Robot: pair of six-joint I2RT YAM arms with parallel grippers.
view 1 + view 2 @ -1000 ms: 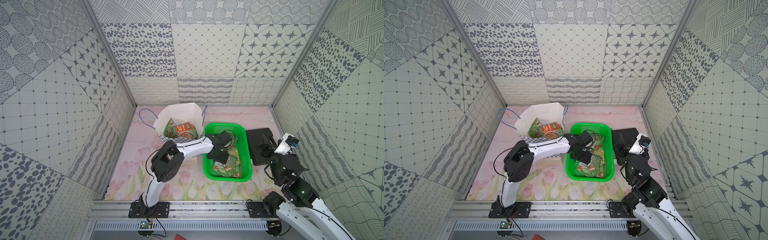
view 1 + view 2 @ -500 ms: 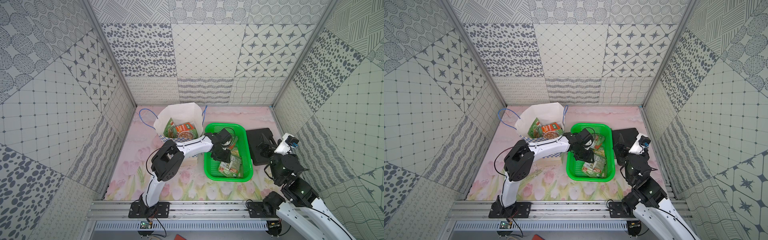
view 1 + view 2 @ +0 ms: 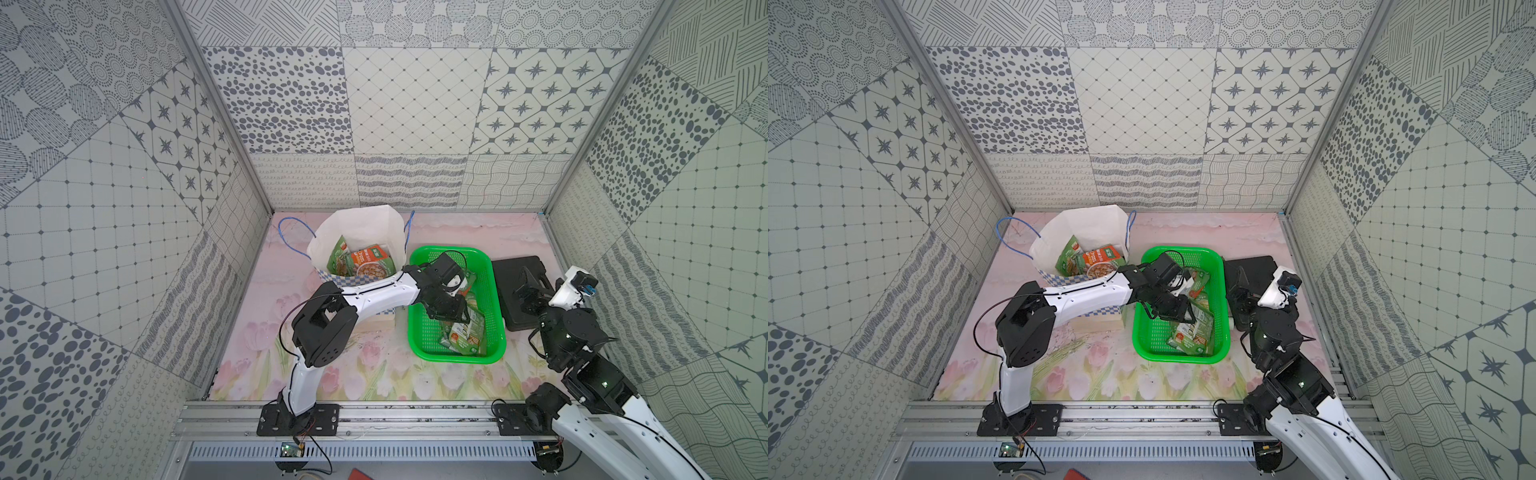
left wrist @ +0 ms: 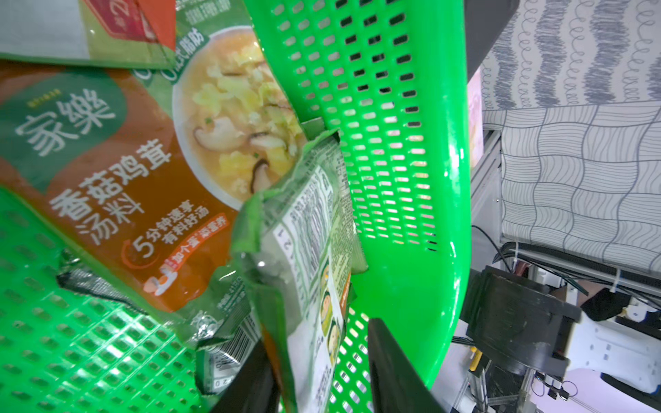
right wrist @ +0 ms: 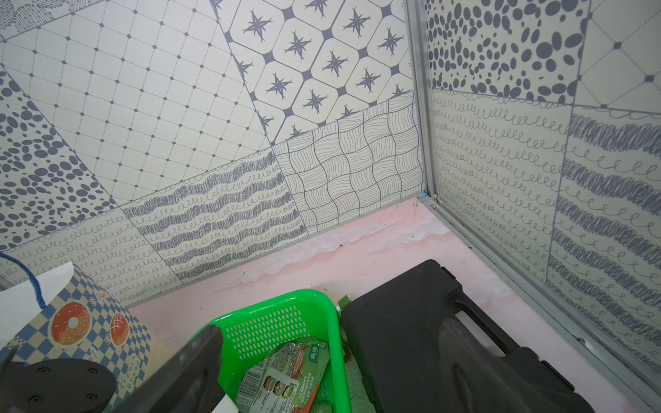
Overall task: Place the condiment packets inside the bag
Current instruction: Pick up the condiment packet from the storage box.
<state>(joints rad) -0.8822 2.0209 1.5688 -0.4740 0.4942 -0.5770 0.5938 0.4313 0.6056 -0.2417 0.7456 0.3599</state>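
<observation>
The white bag (image 3: 357, 224) with blue cord handles stands open at the back left in both top views, with green and orange condiment packets (image 3: 365, 262) inside it. More packets (image 3: 465, 332) lie in the green basket (image 3: 457, 359). My left gripper (image 3: 455, 309) reaches down into the basket. In the left wrist view a crumpled green packet (image 4: 311, 250) stands on edge between its fingers. One finger (image 4: 250, 375) touches it and a gap remains at the other. An orange-brown packet (image 4: 125, 178) lies beside it. My right gripper (image 3: 528, 286) hangs open and empty over the black case (image 3: 519, 291).
The basket (image 3: 1183, 359) sits between the bag (image 3: 1084, 220) and the black case (image 3: 1250, 270). The basket wall (image 4: 411, 143) stands close beside my left fingers. Patterned walls enclose the floor on three sides. The right wrist view shows the bag (image 5: 71, 321), basket (image 5: 286, 307) and case (image 5: 429, 339).
My left gripper's jaws have narrowed around a packet in the basket, and the hand has shifted slightly. The right arm has not moved.
</observation>
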